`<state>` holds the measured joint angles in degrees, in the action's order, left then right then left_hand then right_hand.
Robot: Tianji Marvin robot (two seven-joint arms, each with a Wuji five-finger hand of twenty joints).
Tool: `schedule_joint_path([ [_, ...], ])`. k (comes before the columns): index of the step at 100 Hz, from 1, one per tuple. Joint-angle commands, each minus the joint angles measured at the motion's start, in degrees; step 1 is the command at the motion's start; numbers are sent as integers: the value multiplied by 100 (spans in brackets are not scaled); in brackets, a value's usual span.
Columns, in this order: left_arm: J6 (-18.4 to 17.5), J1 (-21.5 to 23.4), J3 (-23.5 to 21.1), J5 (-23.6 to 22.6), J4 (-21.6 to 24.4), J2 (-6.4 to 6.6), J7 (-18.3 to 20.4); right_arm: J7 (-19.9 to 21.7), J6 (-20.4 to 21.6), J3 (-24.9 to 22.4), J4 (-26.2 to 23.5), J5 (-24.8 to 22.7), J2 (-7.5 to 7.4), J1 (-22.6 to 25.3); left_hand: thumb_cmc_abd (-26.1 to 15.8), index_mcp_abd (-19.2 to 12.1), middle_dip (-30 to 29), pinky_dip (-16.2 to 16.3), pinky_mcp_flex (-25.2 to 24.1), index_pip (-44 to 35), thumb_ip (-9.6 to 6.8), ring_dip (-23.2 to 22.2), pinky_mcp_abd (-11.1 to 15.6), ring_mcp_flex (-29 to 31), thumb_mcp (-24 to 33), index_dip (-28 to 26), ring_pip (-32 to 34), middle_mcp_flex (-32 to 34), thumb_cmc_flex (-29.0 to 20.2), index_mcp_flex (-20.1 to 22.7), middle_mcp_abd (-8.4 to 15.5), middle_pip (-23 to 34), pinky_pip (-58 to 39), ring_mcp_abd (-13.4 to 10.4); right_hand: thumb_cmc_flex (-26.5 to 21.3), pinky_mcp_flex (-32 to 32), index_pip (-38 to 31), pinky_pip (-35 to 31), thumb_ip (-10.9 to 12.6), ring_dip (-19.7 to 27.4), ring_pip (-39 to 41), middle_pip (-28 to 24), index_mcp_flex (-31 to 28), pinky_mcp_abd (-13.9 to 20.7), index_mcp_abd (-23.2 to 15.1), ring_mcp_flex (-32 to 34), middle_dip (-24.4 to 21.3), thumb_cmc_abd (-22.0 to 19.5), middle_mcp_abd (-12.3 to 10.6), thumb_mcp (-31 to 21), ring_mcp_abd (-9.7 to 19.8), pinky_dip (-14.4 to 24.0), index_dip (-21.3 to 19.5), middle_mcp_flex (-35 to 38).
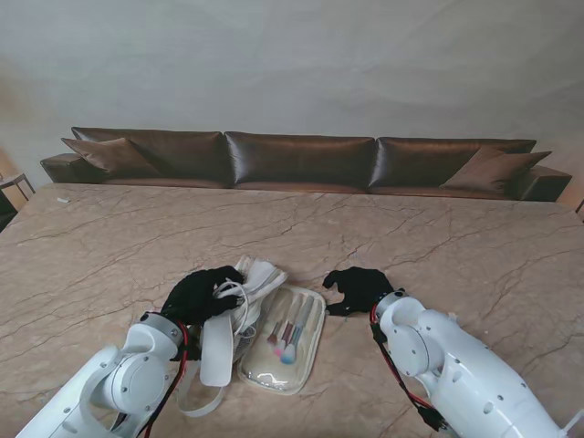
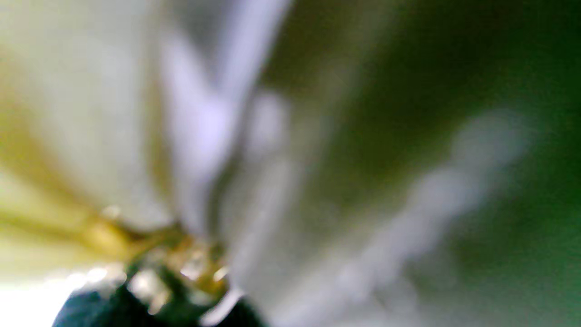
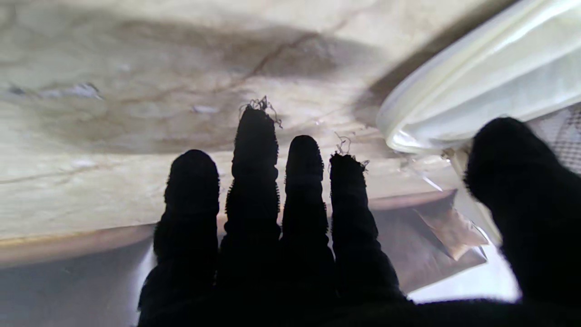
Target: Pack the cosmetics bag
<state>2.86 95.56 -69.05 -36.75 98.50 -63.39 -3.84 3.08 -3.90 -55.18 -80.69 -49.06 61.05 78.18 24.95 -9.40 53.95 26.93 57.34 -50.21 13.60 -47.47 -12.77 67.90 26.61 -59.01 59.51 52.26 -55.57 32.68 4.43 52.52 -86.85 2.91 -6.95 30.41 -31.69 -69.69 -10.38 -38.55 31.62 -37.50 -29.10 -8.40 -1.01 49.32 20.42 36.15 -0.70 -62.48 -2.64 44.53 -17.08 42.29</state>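
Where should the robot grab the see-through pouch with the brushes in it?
Probably the far right corner of the clear brush pouch, coming from the right, where the right hand sits open beside it. The pouch lies flat, so its thin edge is the easiest pinch. The left hand already grips the white bag.

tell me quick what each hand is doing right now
left hand: shut on the white bag.
right hand: open, fingers spread, holding nothing, beside the clear brush pouch.

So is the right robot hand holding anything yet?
No. The right robot hand is open, fingers spread over bare table, beside the clear pouch.
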Motion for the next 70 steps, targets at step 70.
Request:
schedule_joint_path([
  [70,-72,213,10,345,286,-143,-302,648,-492,314,447,1245,90,-443,-720,-405,-163,-31,147,-1440,-266,147,38,474,1108,-368,497,154,-753,813,759,67,-280,-611,96,-998,-354,23,364,-1371,1357,-1221,-239,104,-418,-1567,1976,-1107,-273,1715,-179,571,-666,-1184],
])
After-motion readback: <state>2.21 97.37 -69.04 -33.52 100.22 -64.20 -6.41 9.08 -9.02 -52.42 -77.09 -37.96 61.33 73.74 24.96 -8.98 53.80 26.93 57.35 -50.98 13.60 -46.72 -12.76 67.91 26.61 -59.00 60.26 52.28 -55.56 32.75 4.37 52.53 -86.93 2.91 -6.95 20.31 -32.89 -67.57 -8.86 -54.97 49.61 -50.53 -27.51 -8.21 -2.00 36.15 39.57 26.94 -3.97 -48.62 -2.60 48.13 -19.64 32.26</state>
